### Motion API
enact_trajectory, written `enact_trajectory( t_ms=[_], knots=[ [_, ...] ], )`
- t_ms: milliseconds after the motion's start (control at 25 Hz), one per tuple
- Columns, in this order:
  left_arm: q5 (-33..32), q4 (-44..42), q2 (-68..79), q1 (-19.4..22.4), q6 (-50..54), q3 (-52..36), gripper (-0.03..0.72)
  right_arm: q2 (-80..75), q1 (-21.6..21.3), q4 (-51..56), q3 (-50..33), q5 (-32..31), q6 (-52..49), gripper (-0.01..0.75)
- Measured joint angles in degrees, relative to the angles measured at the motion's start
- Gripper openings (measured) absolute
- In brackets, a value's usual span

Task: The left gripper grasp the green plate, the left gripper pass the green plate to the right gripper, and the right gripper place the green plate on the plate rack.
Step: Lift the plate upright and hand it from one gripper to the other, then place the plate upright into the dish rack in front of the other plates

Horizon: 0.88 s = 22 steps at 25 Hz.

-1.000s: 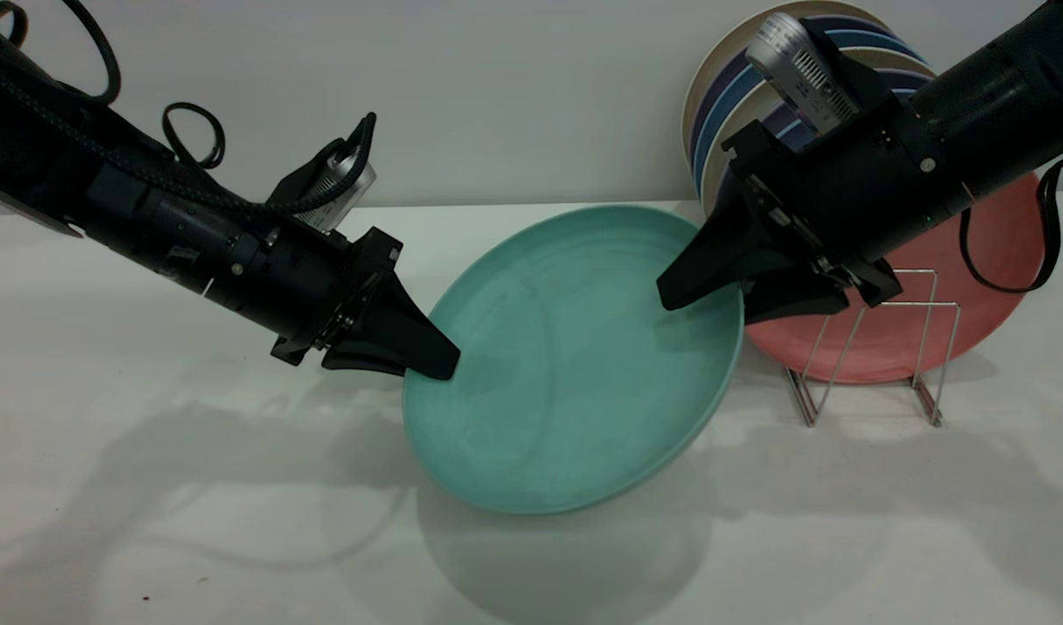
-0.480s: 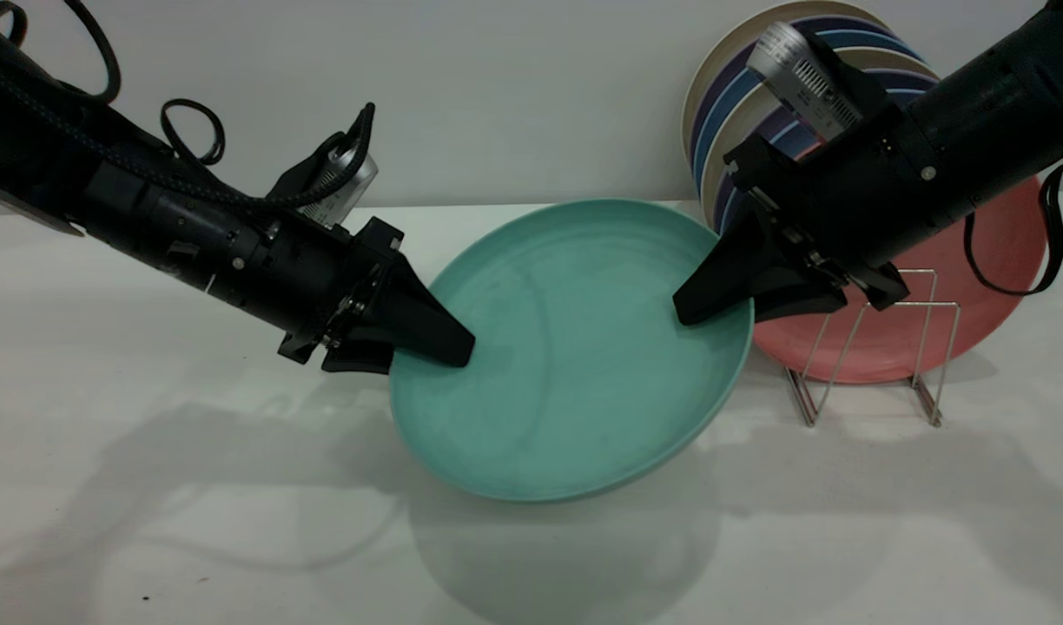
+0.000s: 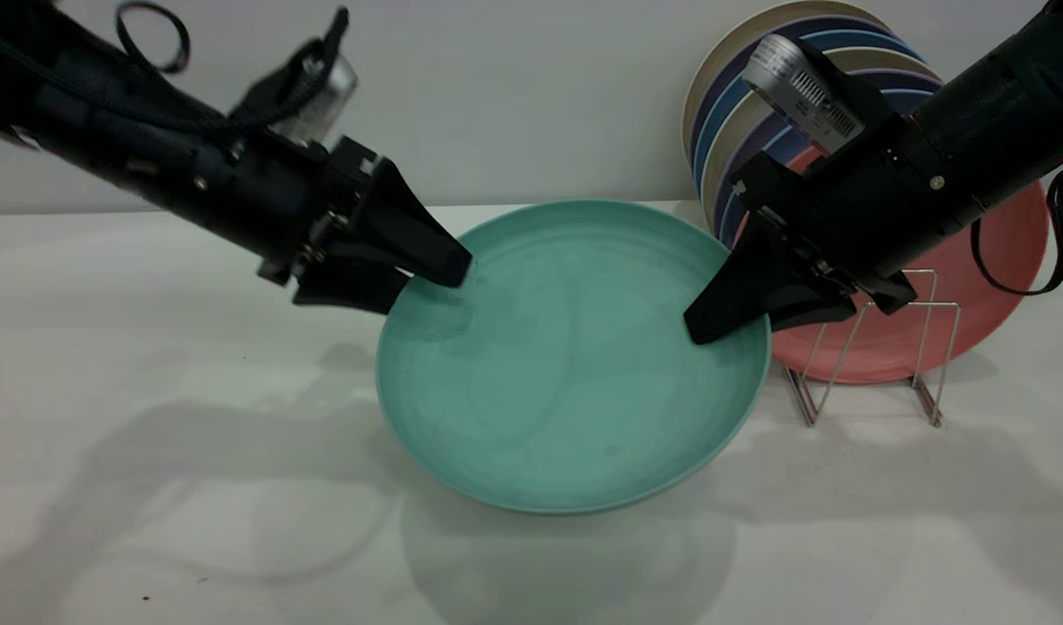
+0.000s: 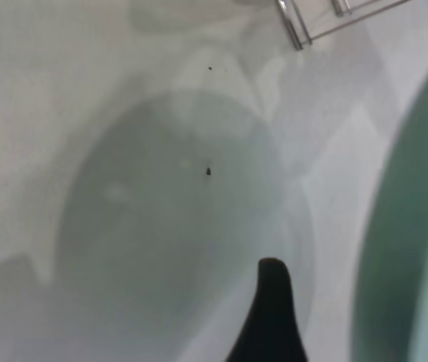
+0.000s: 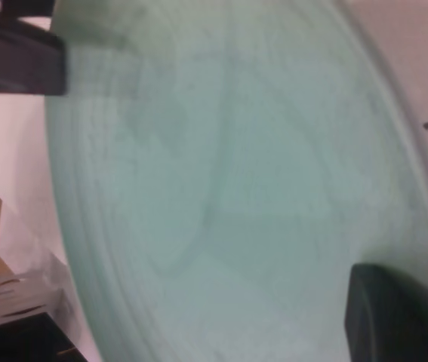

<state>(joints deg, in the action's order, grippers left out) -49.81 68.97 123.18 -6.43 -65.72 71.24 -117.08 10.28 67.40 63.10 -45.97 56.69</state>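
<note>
The green plate (image 3: 575, 373) hangs tilted above the white table at the centre. My right gripper (image 3: 733, 328) is shut on its right rim, one jaw on the inner face and the other behind the rim. In the right wrist view the plate (image 5: 236, 188) fills the picture, with one of my fingers (image 5: 395, 317) pressed on it. My left gripper (image 3: 432, 285) is at the plate's upper left rim with its jaws spread apart, open. In the left wrist view one finger (image 4: 272, 317) stands clear of the plate's edge (image 4: 414, 249). The plate rack (image 3: 879, 347) stands to the right.
A salmon-pink plate (image 3: 992, 260) stands in the rack behind my right arm. Blue, purple and cream plates (image 3: 736, 113) stand in the rack behind the pink one. The rack's rails also show in the left wrist view (image 4: 304, 23). The white table (image 3: 193, 486) spreads in front.
My left gripper has risen straight up and opened off the plate's rim. My right gripper has moved slightly down and right with the plate, which now hangs from it alone.
</note>
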Motion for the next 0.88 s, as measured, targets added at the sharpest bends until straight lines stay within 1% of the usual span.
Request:
enact_trajectory(
  t_ms=[80,160,320,440,600,680,880],
  knots=[
    [-1.03,-1.14,-1.20,0.87,0.80,0.00,0.644,0.00,0.00,-1.08,0.00,0.06,0.45,0.051],
    [-2.36,-2.00,-2.76,2.29,0.99,0.00,0.619,0.37,0.00,-2.21,0.00,0.18,3.02,0.051],
    [-3.72,-2.68,-5.95,5.57,1.10,0.00,0.587,3.99,0.00,-3.81,0.00,2.50,15.47,0.050],
    [-4.23,-2.81,-7.40,7.78,1.21,0.00,0.584,9.29,0.00,-5.06,0.00,7.08,26.02,0.050],
    [-4.92,-2.87,-7.97,9.27,1.58,0.00,0.583,15.00,0.00,-11.56,0.00,13.95,37.75,0.050],
    [-5.11,-2.87,-7.97,9.27,1.63,0.00,0.583,17.13,0.00,-14.95,0.00,17.10,40.90,0.050],
    [-5.11,-2.87,-7.97,9.27,1.64,0.00,0.583,21.35,-0.05,-20.81,0.00,23.94,42.32,0.050]
  ],
)
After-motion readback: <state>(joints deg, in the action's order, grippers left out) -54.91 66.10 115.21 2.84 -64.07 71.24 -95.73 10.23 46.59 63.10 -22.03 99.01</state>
